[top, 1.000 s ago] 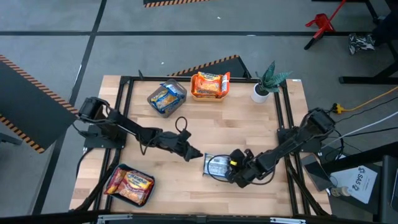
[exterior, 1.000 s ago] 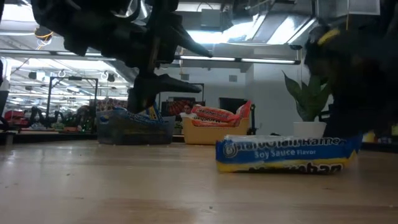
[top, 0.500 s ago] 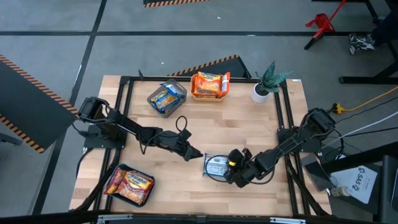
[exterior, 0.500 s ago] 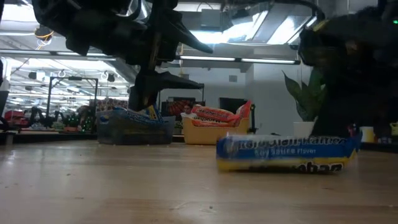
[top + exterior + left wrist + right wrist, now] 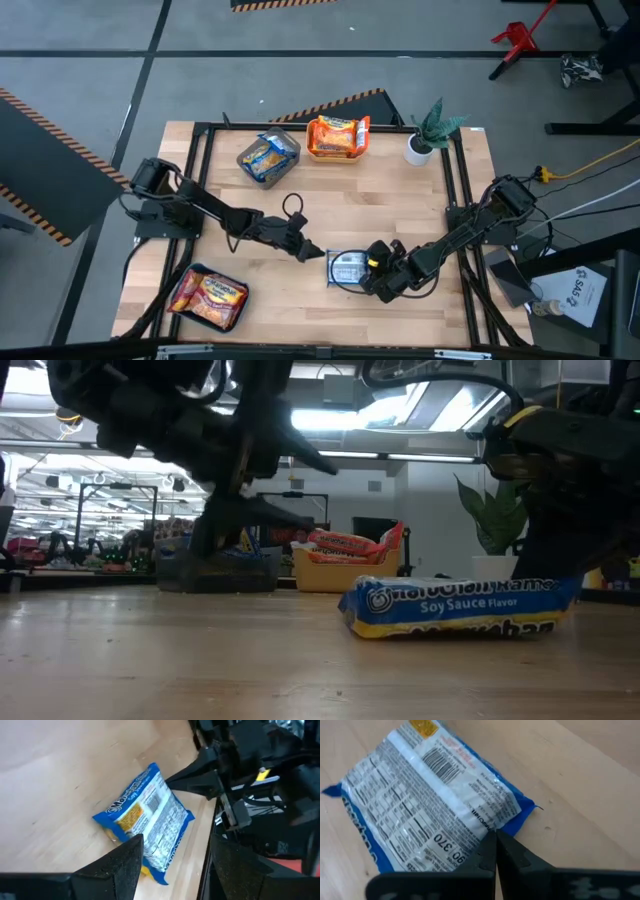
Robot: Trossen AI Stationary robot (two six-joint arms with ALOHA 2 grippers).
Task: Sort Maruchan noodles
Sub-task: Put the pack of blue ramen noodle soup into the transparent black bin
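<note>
Fingers of the right gripper (image 5: 495,851) are pressed together into a closed wedge, holding nothing, their tips touching the near edge of the blue soy-sauce ramen packet (image 5: 432,805). In the high view that right gripper (image 5: 372,282) sits just beside the packet (image 5: 347,268), which lies label-down, barcode up, on the bare wood near the table's front edge. The left gripper (image 5: 172,862) has its fingers spread wide and empty, with the same packet (image 5: 145,820) framed between them but not yet touched; from above, it (image 5: 312,252) hangs just left of the packet. From table height the packet (image 5: 455,607) rests flat on the table (image 5: 200,660), its left end slightly lifted.

Sorting looks nearly finished. The grey bin (image 5: 267,156) at the back holds blue packets, the yellow-orange bin (image 5: 338,138) beside it holds orange ones, and the teal bin (image 5: 209,297) at the front left holds red-pink ones. This blue packet is the only one loose on the wood, so what is left, by my reading, is to grasp it and carry it to the grey bin. A potted plant (image 5: 428,133) stands at the back right, well apart from the work
</note>
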